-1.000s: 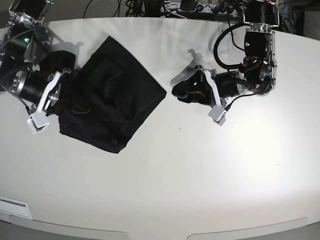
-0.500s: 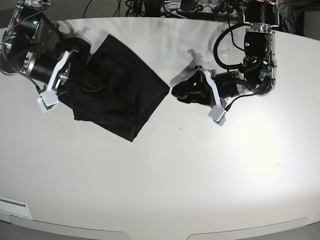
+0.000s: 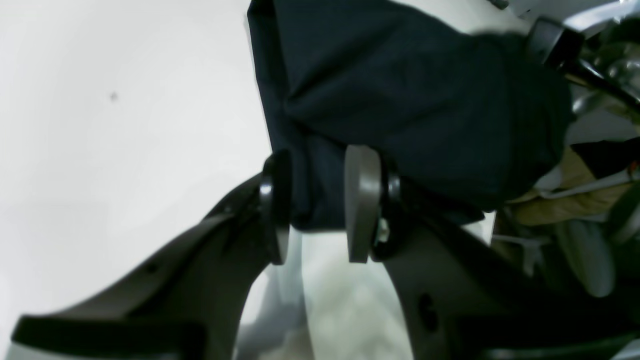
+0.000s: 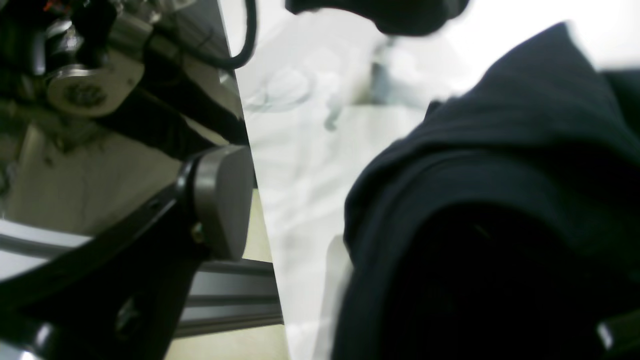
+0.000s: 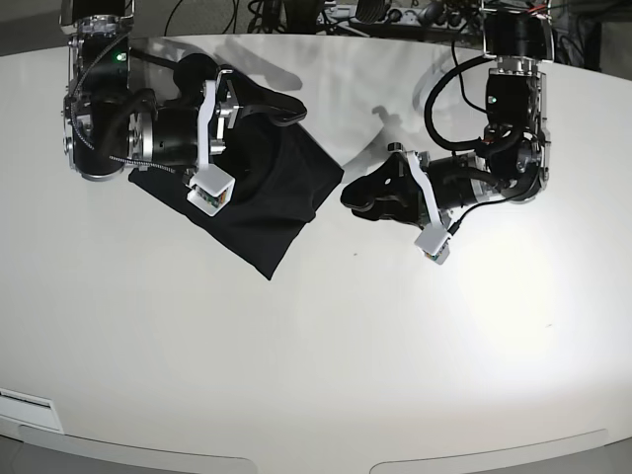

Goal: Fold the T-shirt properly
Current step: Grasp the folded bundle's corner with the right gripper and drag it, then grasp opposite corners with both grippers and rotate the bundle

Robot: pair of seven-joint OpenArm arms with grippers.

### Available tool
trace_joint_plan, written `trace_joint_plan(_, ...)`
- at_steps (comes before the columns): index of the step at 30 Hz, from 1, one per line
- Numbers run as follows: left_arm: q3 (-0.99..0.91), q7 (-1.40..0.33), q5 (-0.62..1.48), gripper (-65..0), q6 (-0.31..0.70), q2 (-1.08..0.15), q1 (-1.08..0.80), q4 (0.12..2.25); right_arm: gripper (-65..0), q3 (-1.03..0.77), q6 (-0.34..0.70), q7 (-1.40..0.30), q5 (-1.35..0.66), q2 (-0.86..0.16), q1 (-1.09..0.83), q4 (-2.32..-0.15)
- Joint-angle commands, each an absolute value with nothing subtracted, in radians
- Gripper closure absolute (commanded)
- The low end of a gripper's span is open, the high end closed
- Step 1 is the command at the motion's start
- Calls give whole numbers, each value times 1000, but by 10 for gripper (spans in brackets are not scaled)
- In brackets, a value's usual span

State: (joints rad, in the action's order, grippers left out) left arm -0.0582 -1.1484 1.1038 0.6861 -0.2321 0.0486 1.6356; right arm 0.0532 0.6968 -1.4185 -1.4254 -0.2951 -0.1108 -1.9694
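The black T-shirt (image 5: 262, 212) lies bunched and partly folded on the white table (image 5: 346, 346), at the back left. My left gripper (image 5: 348, 193) is at the shirt's right corner. In the left wrist view (image 3: 317, 205) its two pads stand apart, clear of the shirt (image 3: 400, 90). My right gripper (image 5: 286, 107) hovers over the shirt's back edge. In the right wrist view one grey pad (image 4: 222, 200) stands apart from the fabric (image 4: 500, 200), with bare table between them. The fabric hides the other finger.
Cables and equipment (image 5: 326, 15) crowd the table's back edge. A small dark speck (image 5: 356, 255) sits on the table right of the shirt's lower tip. The table's front edge (image 5: 296, 459) runs along the bottom.
My right arm has swung up and to the right, from the shirt's left side to its back edge. The shirt has shifted back and toward my left gripper, which has barely moved.
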Motion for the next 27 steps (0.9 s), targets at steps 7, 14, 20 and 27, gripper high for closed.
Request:
trace_joint_plan(7, -60, -1127, 1172, -206, 698, -239, 83, 1654, -458, 96, 698, -1396, -1484, -326, -31, -1991)
trace_joint_plan(14, -68, -1128, 1187, -176, 698, -239, 146, 1654, -357, 155, 698, -1396, -1484, -322, 18, -1991)
trace_joint_plan(20, -67, -1159, 1316, 0, 698, -233, 181, 1654, 0, 64, 698, -1251, -1127, -328, 126, -1991)
trace_joint_plan(27, 78, -1296, 1405, 0, 698, -143, 180, 1654, 0, 122, 698, -872, -745, -333, 155, -1843)
